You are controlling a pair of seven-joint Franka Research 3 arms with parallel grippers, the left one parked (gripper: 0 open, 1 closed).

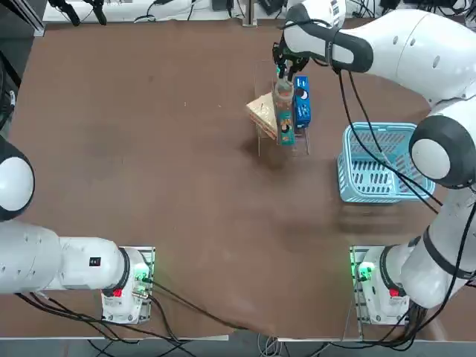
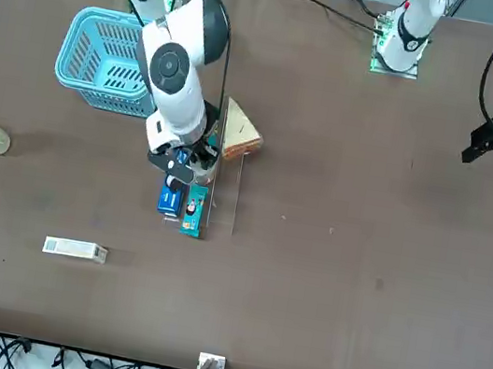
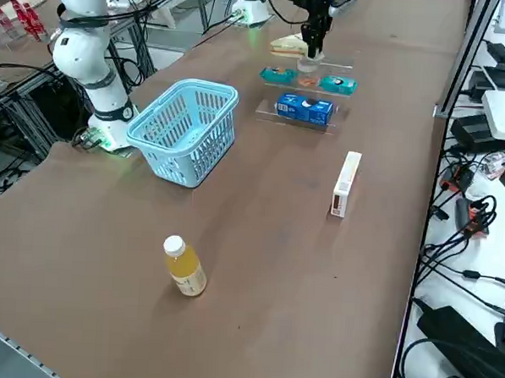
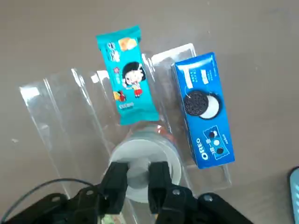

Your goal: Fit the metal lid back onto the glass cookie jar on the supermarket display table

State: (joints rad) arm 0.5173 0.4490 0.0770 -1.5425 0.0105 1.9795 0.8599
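So the small round silvery-grey metal lid (image 4: 138, 179) is sitting right between the fingertips of the black two-finger right gripper (image 4: 138, 171), which is pinching what I'm reading as its raised grey middle, not hanging open. The whole job is turning on what's underneath: the small clear glass cookie jar with the whitish rim (image 1: 283, 91) is standing directly below the pincer, so the lid is overlapping its mouth instead of lying off to one side. Can't tell if it's actually seating on the rim or just hovering. Both are round, so no long axis is mattering across the table; it's all about keeping the lid level and centred, imo. Going outward, the glossy blue cardboard box (image 4: 204, 109) is standing close on the robot's right, and the teal plastic snack packet (image 1: 286, 132) is lying on the near side, toward the arm bases. The right arm is obviously the nearer one, reaching in from above.
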